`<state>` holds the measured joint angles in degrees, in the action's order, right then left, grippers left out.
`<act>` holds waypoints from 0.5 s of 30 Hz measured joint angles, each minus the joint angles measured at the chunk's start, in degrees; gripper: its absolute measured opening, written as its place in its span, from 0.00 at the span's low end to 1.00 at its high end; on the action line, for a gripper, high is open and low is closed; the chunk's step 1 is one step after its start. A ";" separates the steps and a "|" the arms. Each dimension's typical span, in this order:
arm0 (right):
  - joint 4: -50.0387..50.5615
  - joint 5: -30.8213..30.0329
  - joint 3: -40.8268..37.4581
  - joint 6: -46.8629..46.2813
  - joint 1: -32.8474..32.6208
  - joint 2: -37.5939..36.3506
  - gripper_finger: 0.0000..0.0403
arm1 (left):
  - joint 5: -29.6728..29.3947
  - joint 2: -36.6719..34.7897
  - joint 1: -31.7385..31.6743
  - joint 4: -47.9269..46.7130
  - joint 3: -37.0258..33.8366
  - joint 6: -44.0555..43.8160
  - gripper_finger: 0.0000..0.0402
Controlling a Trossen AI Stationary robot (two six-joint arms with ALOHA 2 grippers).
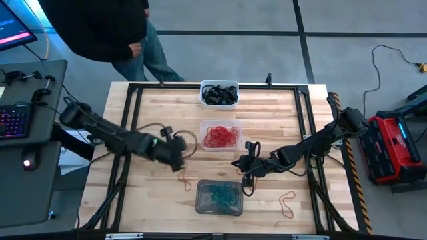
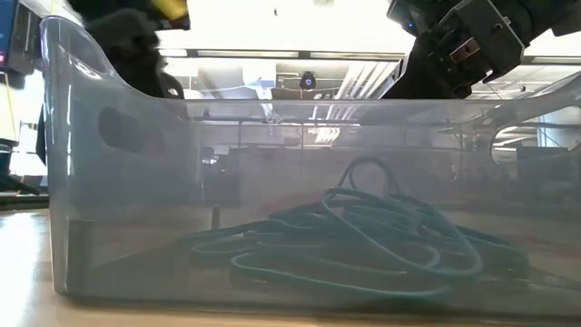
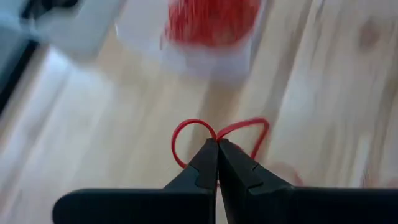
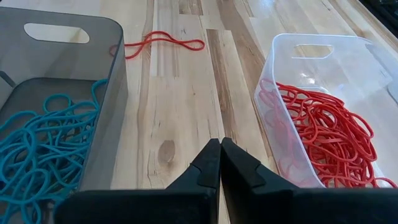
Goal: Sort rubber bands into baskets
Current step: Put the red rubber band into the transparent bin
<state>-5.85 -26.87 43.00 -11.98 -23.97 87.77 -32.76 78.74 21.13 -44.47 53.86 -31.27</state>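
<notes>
My left gripper point(image 3: 217, 144) is clamped on a red rubber band point(image 3: 186, 134), its loops fanning out either side of the closed tips, low over the wooden table point(image 1: 153, 200) at about nine o'clock from the clear basket point(image 1: 221, 136), where the other red bands are heaped. My right gripper point(image 4: 220, 148) hangs pressed shut on nothing, at about five o'clock from that same basket, between it and the grey basket point(image 1: 218, 197) of teal bands. The white basket point(image 1: 219, 94), with the black bands, sits at twelve o'clock on the table. Another loose red band point(image 1: 287, 202) lies at three o'clock from the grey basket, and one more red band point(image 1: 185, 181) rests on the wood just beside my left gripper at about five o'clock.

The pinch looks slight, only at the very fingertips, so I judge the band could slip free on the carry to the clear basket. A trailing loop could also catch on the basket's rim and land on the table. With my right arm parked close to the same basket, the two arms may crowd each other there. A person point(image 1: 107, 27) stands beyond the table's far edge.
</notes>
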 joint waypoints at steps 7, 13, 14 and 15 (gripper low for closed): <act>0.00 0.00 -0.01 -0.05 -0.01 0.00 0.00 | 5.29 0.00 -10.99 17.24 0.66 19.68 0.00; 0.00 0.00 -0.01 -0.14 -0.02 0.00 0.00 | 11.24 1.08 -18.62 28.34 0.69 28.74 0.00; 0.02 0.00 -0.01 -0.16 -0.01 0.00 0.00 | 12.03 1.91 -19.70 30.15 0.69 29.66 0.00; -0.01 0.00 0.00 -0.16 -0.01 0.00 0.00 | 13.17 2.79 -20.65 32.38 0.69 30.47 0.00</act>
<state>-5.86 -26.87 43.00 -12.14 -23.98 87.77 -19.59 81.53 0.48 -12.09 54.54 -0.80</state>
